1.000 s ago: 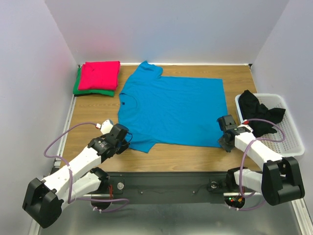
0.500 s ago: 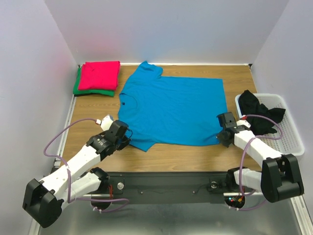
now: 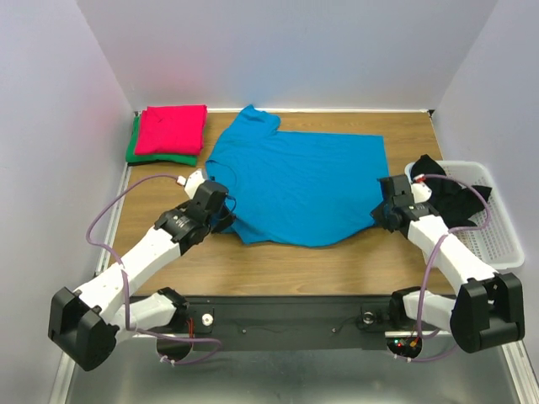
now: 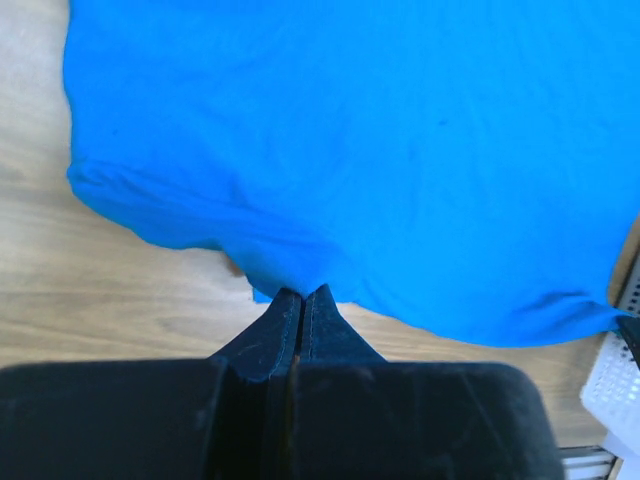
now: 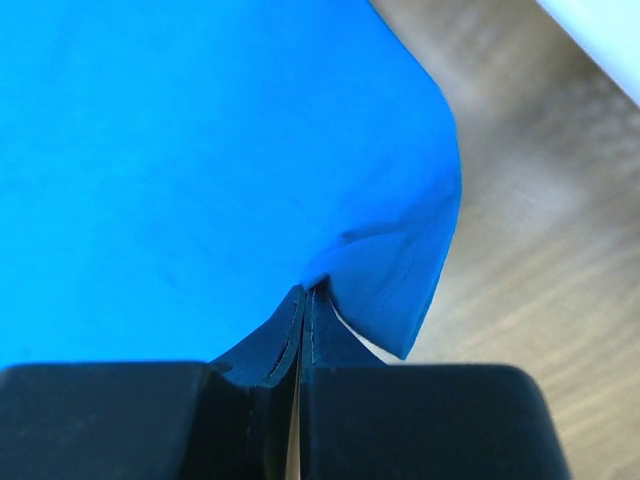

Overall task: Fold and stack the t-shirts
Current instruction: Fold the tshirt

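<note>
Gripping the blue t-shirt (image 3: 299, 189) along its near edge with both arms. I see the left gripper (image 4: 303, 293) with fingers pressed fully together on a pinch of cloth at the near-left side. The right gripper (image 5: 305, 292) is closed just as tight on the near-right corner. Shirt lies spread across the middle of the table (image 3: 337, 265), collar to the left. White basket (image 3: 497, 244) holding dark cloth (image 3: 450, 198) at right. Far-left corner: folded red t-shirt (image 3: 171, 129) on top of folded green t-shirt (image 3: 132, 153).

A spread t-shirt (image 3: 299, 185) is laid across the worktop's middle. Two folded t-shirts (image 3: 171, 133) are stacked in the far left corner — one atop the other. A basket (image 3: 501, 237) is set beside the right edge, with cloth (image 3: 446, 198) heaped in it.
</note>
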You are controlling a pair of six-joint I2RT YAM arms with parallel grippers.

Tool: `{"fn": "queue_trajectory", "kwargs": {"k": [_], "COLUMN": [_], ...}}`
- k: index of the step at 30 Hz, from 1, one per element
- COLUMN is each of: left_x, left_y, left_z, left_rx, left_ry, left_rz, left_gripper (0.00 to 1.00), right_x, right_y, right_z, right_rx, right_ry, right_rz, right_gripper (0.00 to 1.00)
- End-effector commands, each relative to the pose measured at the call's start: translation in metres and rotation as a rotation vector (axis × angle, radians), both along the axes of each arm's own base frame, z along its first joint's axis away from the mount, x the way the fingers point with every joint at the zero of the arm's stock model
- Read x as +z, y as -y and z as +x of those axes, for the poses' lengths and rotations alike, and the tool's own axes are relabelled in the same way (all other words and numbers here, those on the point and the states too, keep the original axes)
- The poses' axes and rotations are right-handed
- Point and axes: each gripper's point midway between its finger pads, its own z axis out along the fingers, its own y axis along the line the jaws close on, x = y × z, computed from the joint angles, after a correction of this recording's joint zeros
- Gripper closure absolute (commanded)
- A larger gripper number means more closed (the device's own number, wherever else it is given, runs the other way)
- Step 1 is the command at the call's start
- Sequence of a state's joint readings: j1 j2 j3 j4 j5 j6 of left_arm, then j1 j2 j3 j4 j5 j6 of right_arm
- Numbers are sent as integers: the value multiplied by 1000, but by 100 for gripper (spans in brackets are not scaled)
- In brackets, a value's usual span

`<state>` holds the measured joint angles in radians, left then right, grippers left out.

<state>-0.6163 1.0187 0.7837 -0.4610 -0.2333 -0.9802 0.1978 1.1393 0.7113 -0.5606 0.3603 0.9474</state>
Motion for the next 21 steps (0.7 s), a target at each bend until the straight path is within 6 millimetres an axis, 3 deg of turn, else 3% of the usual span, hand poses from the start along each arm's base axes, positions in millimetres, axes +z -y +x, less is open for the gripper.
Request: {"fn": "queue_trajectory", "kwargs": {"k": [1,6,13,21], "left_x": [35,43,49,54], "left_y": [2,0,-20,-20], "left_z": [26,53,92,132], "left_rx": [8,26,90,78], "left_ry": [93,100,117,128], "left_rz": [-2,23,35,66], "left_gripper": [100,100,100,100], "right_x": [29,39,45,46], "right_y": [4,8,20,25], "right_z": [28,45,67,94], "right_rx": [0,-10,-50,-60], "right_ry": [80,88,83,64], "right_rz": [-38,-78,-128,-160], "right_gripper": [100,100,100,100]}}
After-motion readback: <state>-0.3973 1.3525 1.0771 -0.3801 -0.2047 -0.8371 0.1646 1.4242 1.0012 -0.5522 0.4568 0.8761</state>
